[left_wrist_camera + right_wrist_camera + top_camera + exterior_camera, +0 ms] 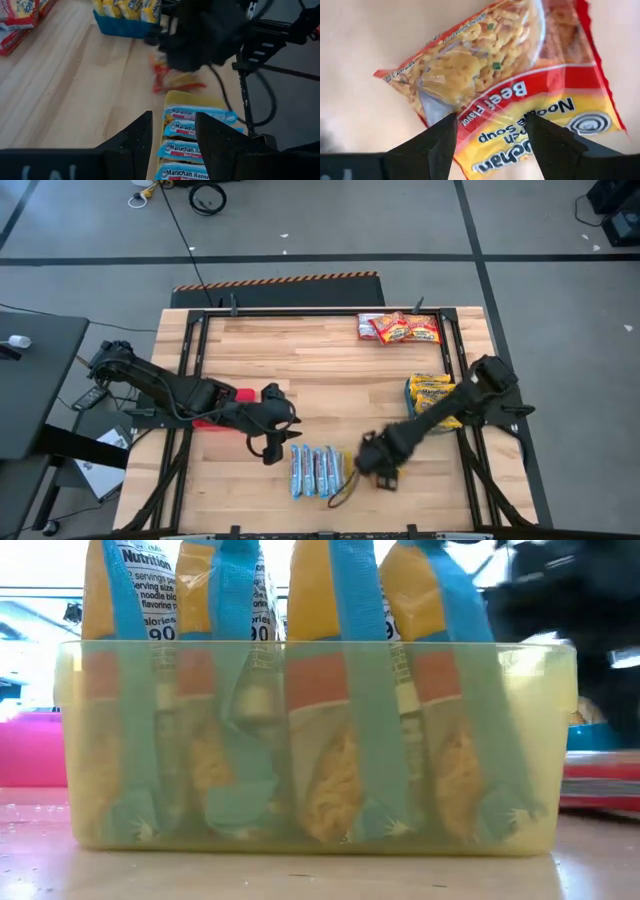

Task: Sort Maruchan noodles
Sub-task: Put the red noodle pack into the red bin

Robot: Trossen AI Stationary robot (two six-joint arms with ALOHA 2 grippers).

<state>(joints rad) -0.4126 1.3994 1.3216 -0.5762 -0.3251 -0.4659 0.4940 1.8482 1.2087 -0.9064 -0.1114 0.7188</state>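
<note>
Item 1. Right gripper (490,145): over the near centre of the table (330,360), about 5 o'clock from its middle. In the right wrist view the two fingers stand apart, straddling the lower edge of a red packet (520,80) marked beef flavour; it moves along with the gripper, off the table.

Item 2. Red packet: on the move with the right gripper, at 3 o'clock from the yellow tray (192,100) and just beside it.

Item 3. Blue packets (316,471): a row standing on edge in the yellow tray, at 9 o'clock from the right gripper.

Item 4. Left gripper (172,145): at 11 o'clock from the tray, fingers parted and empty, aimed along the row of blue packets.

Item 5. Yellow packets (432,392) in a blue tray (120,27) at 3 o'clock on the table; red packets (398,328) heaped at 1 o'clock.

Risks, as judged:
- Crinkly film is slippery; a pinch on the thin edge alone may slide off, or tear the seam.
- A flat packet gives little to catch; fingers may push it along the wood instead of closing on it.
- The two grippers sit near each other at the tray; a swing by either may knock the standing blue row or strike the other arm.
- The red packet is well apart from the red heap; a loose hold may drop it on the way across.
</note>
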